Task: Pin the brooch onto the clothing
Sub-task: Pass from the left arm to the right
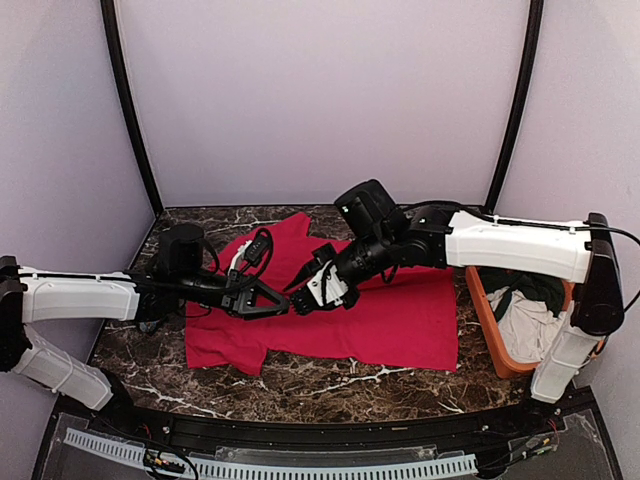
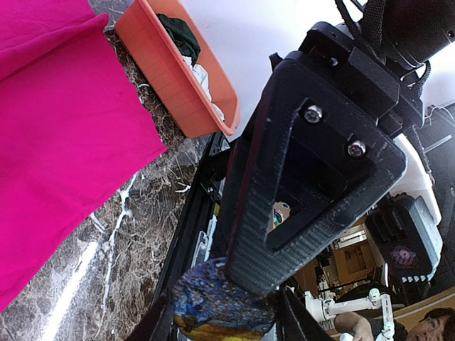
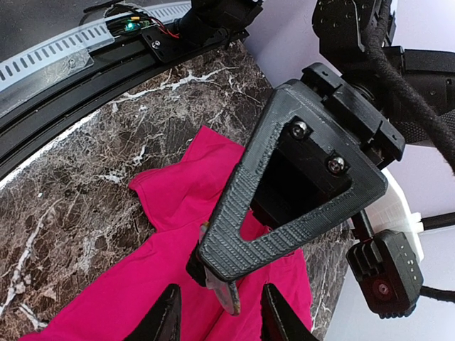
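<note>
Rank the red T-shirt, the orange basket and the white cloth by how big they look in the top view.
Largest to smallest:
1. red T-shirt
2. orange basket
3. white cloth

Brooch (image 2: 220, 307) cut by bottom edge, upper part covered; from above too small to tell.

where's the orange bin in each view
top external: bin at the right edge, just right of the shirt
left wrist: bin at top centre, beyond the shirt's corner
right wrist: not in it
shared landmark: the red shirt on the marble table, seen in all three views
</note>
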You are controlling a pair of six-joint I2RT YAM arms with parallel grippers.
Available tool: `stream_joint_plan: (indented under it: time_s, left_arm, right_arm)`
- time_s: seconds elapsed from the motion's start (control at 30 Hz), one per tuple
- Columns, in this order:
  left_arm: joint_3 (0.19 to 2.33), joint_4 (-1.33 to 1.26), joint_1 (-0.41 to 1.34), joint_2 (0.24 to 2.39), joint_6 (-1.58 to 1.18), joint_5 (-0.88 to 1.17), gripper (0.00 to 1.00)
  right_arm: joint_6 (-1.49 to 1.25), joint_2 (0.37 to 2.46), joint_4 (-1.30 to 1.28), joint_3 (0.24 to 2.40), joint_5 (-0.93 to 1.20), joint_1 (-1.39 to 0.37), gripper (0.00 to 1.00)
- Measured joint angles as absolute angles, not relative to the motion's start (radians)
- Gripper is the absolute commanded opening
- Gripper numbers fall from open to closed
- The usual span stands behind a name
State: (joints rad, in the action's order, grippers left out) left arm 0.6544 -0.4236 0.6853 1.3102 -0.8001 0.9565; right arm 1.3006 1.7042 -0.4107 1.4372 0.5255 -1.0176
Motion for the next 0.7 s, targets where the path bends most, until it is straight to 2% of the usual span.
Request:
stream_joint_plan:
  time_s: [0.2,0.33,0.7]
  left_arm:
    - [0.654,-0.422,0.688,1.311,-0.8,0.957,0.37]
    - [0.654,-0.418,0.688,1.31,-0.797,0.957,0.37]
    - [0.654,-0.417,0.688,1.31,-0.796,0.956,0.36]
  right_arm:
    - [1.302,1.717,-0.42,1.446,0.525,-1.021,0.33]
    - [1.305,1.723,-0.421,1.448,0.523,-1.024,0.25]
    - [1.309,1.734,-0.438,1.459,0.523,-1.028,0.22]
